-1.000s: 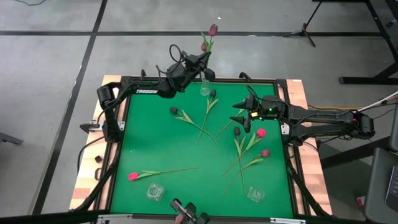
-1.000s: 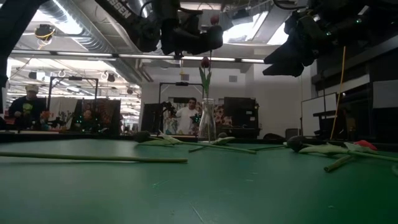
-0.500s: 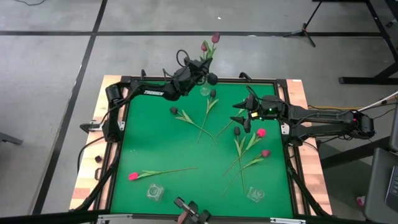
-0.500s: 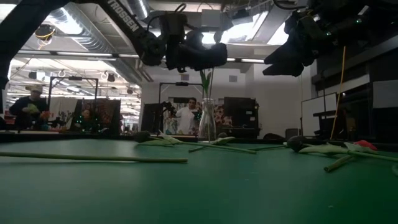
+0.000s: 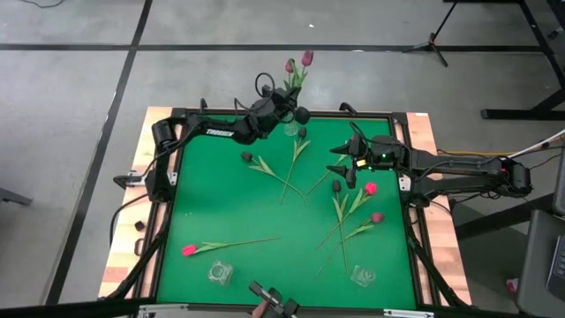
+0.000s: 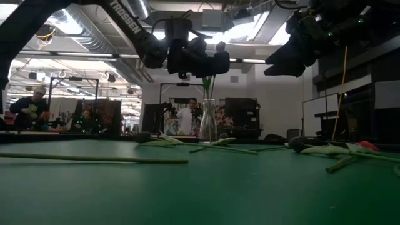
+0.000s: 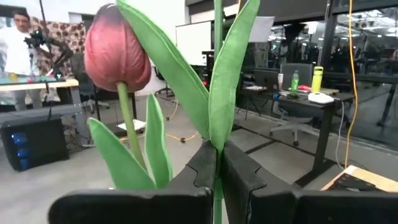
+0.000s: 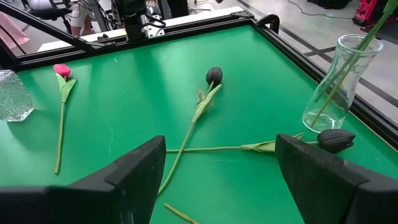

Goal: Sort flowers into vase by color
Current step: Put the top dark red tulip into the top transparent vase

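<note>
Green tabletop (image 5: 229, 212): left hand (image 5: 290, 108) pinches mauve tulip (image 5: 306, 57) stem over far vase (image 5: 290, 127); should lower straight, then release. Right hand (image 5: 342, 164) waits spread, mid-right.

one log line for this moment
left gripper: shut on mauve tulip stem above vase | right gripper: open, hovering over table
</note>
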Motion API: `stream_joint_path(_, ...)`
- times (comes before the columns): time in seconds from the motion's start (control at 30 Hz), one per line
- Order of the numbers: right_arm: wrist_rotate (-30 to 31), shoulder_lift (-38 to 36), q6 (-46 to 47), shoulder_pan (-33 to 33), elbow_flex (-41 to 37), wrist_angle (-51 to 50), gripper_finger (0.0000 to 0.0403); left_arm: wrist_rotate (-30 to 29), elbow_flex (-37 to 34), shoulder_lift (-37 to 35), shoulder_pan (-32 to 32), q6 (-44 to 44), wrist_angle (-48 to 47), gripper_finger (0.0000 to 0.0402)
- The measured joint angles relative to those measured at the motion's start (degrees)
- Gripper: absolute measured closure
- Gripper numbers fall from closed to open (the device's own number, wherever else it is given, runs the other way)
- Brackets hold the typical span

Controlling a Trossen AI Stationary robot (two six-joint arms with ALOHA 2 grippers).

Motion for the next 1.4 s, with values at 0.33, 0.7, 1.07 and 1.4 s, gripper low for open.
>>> stream_joint_path(0.33,-0.02,0.0,0.0,-0.01,0.0,0.14,0.01,-1.37,-0.43,0.99,0.02,-0.98,0.07,0.0395)
stream_joint_path(0.7,0.0,0.0,0.0,-0.01,0.0,0.18,0.01,-2.54,-3.45,1.02,0.2,-4.77,0.87,0.0395)
stream_joint_path(1.07,-0.02,0.0,0.0,0.01,0.0,0.22,0.01,-2.58,-3.48,1.03,0.15,-5.31,0.76,0.0395)
stream_joint_path(1.4,-0.02,0.01,0.02,0.0,0.0,0.45,0.01,-2.59,-3.5,1.03,0.31,-5.22,-0.76,0.0358)
